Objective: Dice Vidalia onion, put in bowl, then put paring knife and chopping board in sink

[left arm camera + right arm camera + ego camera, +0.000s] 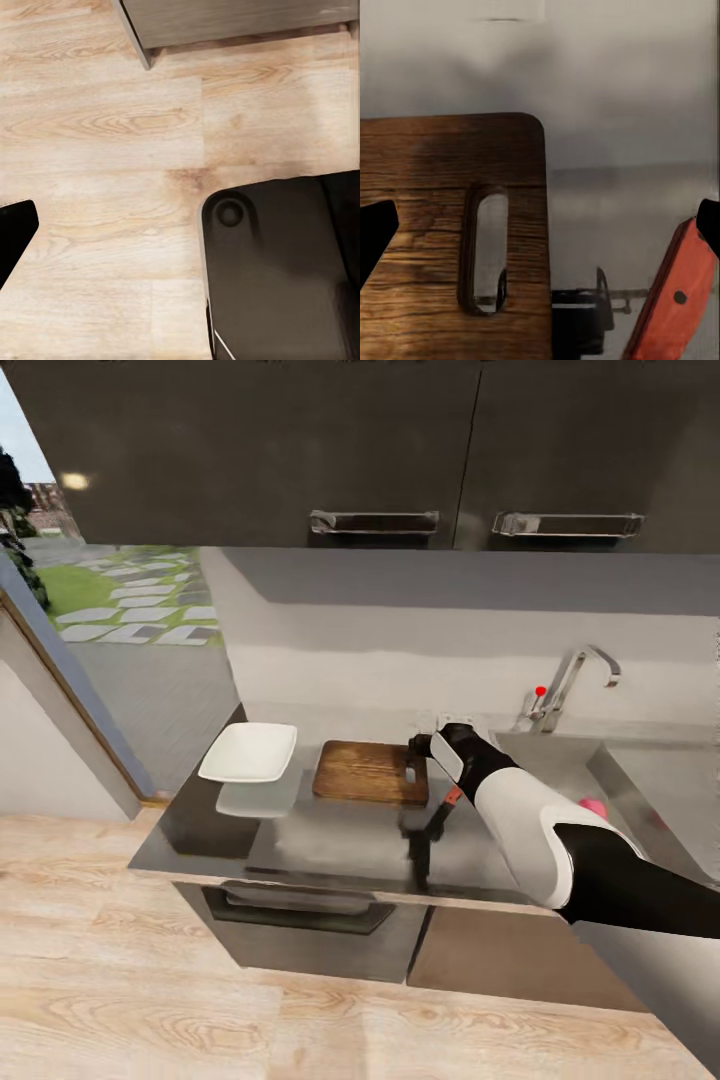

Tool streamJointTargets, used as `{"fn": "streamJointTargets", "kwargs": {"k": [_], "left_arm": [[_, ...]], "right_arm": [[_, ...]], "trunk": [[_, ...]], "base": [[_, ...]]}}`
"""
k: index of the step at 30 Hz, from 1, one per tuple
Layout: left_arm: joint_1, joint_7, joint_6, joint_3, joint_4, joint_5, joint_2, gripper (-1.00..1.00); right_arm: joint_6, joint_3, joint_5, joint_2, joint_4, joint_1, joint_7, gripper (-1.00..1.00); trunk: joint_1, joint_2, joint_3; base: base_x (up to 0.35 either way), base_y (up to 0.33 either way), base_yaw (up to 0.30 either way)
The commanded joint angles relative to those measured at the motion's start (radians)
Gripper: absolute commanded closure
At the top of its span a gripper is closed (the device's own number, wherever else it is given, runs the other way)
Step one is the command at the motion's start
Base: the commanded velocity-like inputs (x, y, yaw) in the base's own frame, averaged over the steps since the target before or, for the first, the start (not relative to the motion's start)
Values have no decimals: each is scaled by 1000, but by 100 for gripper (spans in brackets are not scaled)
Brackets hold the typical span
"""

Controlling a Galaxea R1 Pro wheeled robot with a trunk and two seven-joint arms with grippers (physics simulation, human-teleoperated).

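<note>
The dark brown chopping board point(368, 771) lies on the grey countertop point(330, 840), slot handle toward the sink. The white bowl point(250, 751) stands just left of it. My right gripper point(424, 744) hovers open over the board's slotted end point(484, 251), with nothing between its dark fingertips point(373, 234). The paring knife's red-orange handle point(671, 300) lies on the counter beside the board point(452, 797). The pinkish onion point(595, 807) peeks out from behind my right arm, in the steel sink point(620, 775). One fingertip point(13, 229) of my left gripper hangs over the floor.
A chrome tap point(572, 678) with a red knob stands behind the sink. Dark wall cabinets point(400, 450) hang above. The counter ends at the left by a glass door. My dark base point(277, 270) rests on the wooden floor point(112, 127).
</note>
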Motion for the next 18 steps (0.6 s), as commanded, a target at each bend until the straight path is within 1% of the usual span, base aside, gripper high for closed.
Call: {"fn": "streamJointTargets", "kwargs": {"k": [1,7,18], "left_arm": [[0,10,0,-1,-2,-10,0,-100],[0,11,0,-1,-2,-10,1,-100],[0,11,0,-1,0,-10,2,-100]], "right_arm": [[4,-6,-1,2,-2,0,-4,-100],[4,-6,0,10,-1,0,-4,-100],[3,-6,0,10,1,0,-2,-100]], "trunk": [[0,-2,-2],[0,-2,-2],[0,-2,-2]], "base": [[-328,0,0],[-331,0,0],[-332,0,0]]}}
